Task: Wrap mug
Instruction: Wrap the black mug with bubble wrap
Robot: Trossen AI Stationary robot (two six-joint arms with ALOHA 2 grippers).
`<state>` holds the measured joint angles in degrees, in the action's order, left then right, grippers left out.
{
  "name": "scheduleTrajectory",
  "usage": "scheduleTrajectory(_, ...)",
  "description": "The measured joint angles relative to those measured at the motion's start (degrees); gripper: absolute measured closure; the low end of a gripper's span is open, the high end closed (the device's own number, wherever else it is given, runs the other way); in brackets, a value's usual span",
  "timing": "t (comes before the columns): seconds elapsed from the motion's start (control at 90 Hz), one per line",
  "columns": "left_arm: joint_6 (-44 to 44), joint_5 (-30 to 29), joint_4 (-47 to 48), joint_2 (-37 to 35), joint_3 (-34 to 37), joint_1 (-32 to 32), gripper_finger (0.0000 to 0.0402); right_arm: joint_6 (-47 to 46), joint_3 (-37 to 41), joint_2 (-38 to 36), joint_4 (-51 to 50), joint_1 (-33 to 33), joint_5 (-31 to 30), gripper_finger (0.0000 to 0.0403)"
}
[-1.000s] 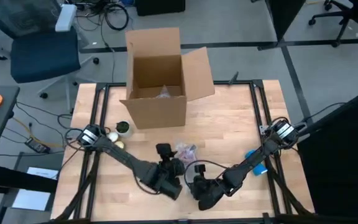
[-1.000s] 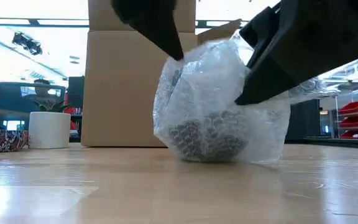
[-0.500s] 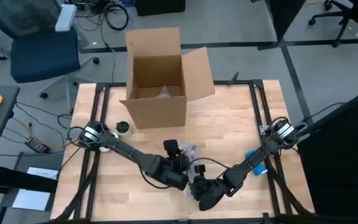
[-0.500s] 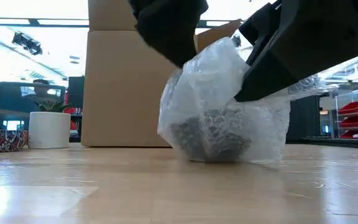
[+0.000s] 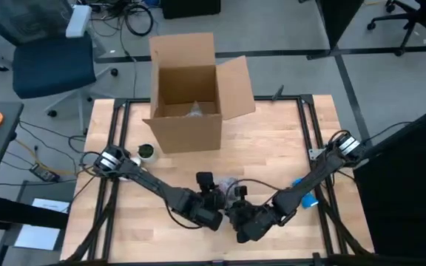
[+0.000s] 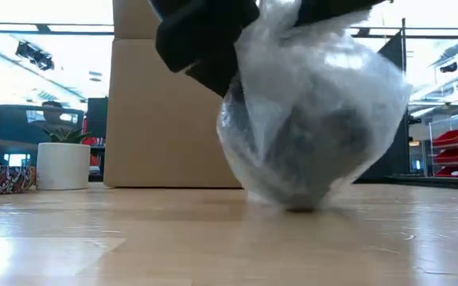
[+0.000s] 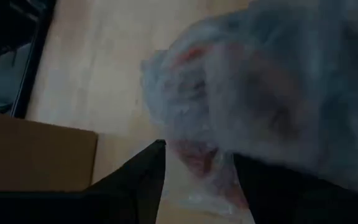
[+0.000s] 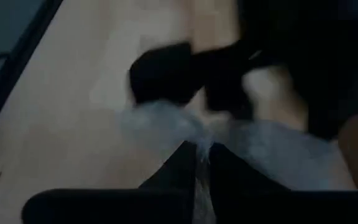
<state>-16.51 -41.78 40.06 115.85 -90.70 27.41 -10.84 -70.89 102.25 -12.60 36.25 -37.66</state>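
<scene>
Though bubble-wrapped, mug bundle tilted.

Left gripper and right gripper side by side (wrists low, near table's front).

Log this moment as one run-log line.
step: wrap mug | mug: bundled in bubble wrap, near table front | left pincer: open around wrap | right pincer: shut on bubble wrap

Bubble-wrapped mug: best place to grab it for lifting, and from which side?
Judging by the low view, take the gathered bubble wrap above the mug, coming from above. The bundle's body is round and slippery, while the wrap bunches into a neck at the top, where both hands already work.
</scene>
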Motion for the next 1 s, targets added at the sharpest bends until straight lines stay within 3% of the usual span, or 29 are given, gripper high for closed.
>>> scheduleTrajectory(0.289, 0.1, 1.5, -2.6, -0.1, 0.0, 0.1, 0.0229, -4.2, 0.5, 0.3, -2.5, -1.2, 1.9, 0.0378)
scheduleTrajectory(0.578, 4.6, 4.3, -10.1, -0.1, 0.0, 0.4, 0.0229, -5.1, 0.9, 0.5, -3.9, 1.9, 1.4, 0.0369)
scheduleTrajectory(1.0, 10.6, 8.7, -21.5, 0.1, -0.1, 0.3, 0.0229, -18.5, 1.1, 0.7, -19.6, 6.8, 1.5, 0.0320)
